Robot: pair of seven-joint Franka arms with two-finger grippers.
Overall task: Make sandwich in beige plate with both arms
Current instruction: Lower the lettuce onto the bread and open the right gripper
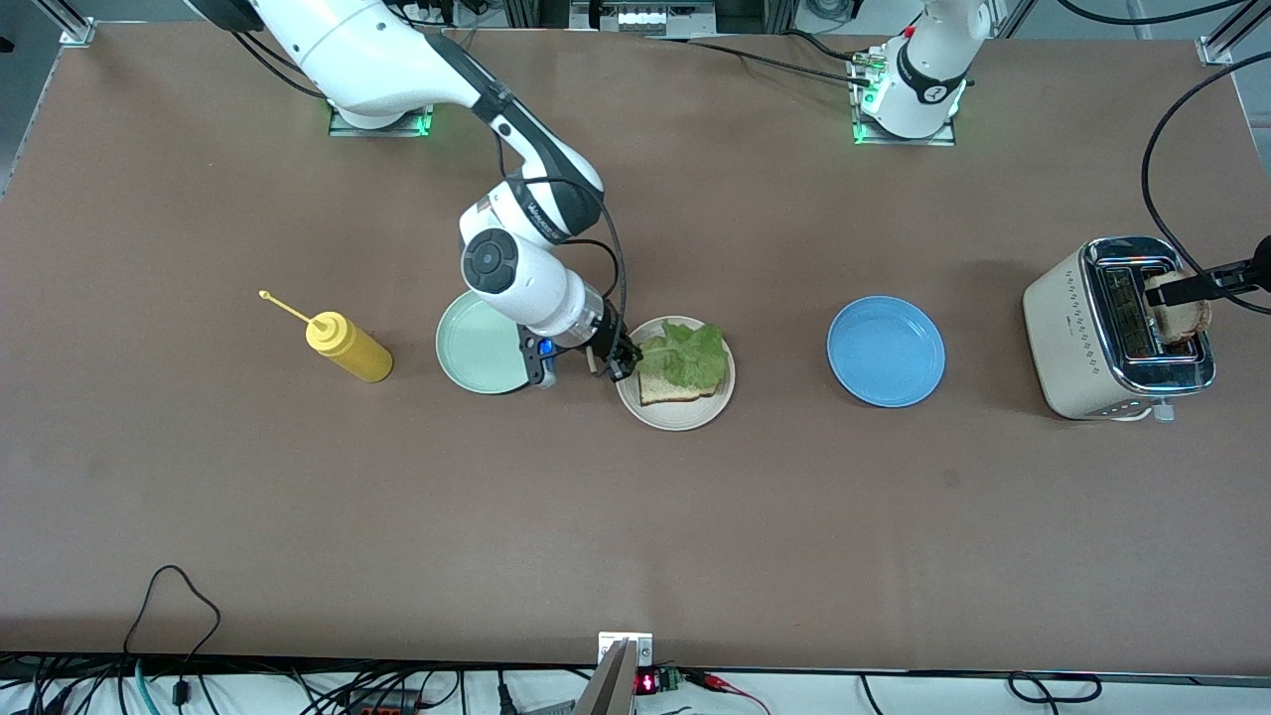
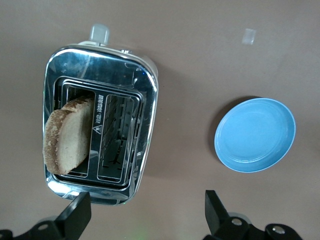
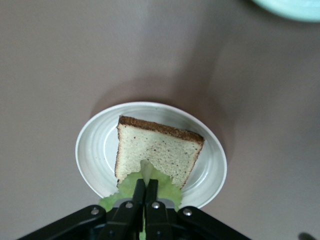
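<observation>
Where the right hand (image 1: 623, 363) hangs over the rim of the beige plate (image 1: 678, 415), its fingers (image 3: 145, 192) are seen pressed together on the edge of the lettuce leaf (image 1: 685, 355), which is draped over a bread slice (image 1: 667, 388) lying flat in that plate. In the right wrist view the slice is shown with its dark crust turned away from the hand and the lettuce bunched under the fingertips at the plate's rim. Just beside the beige plate, toward the right arm's end of the surface (image 1: 635, 536), a mint-green plate (image 1: 477, 348) is partly covered by the arm, and a yellow squeeze bottle (image 1: 348, 346) lies on its side farther along.

The left hand (image 2: 145, 215) is held over a toaster (image 1: 1077, 338) at the left arm's end of the surface, its fingers (image 2: 75, 216) spread wide and gripping nothing. A second bread slice (image 2: 67, 135) is seen standing up out of one slot of the toaster, directly under that hand. Between the toaster and the beige plate a blue plate (image 1: 886, 352) is set.
</observation>
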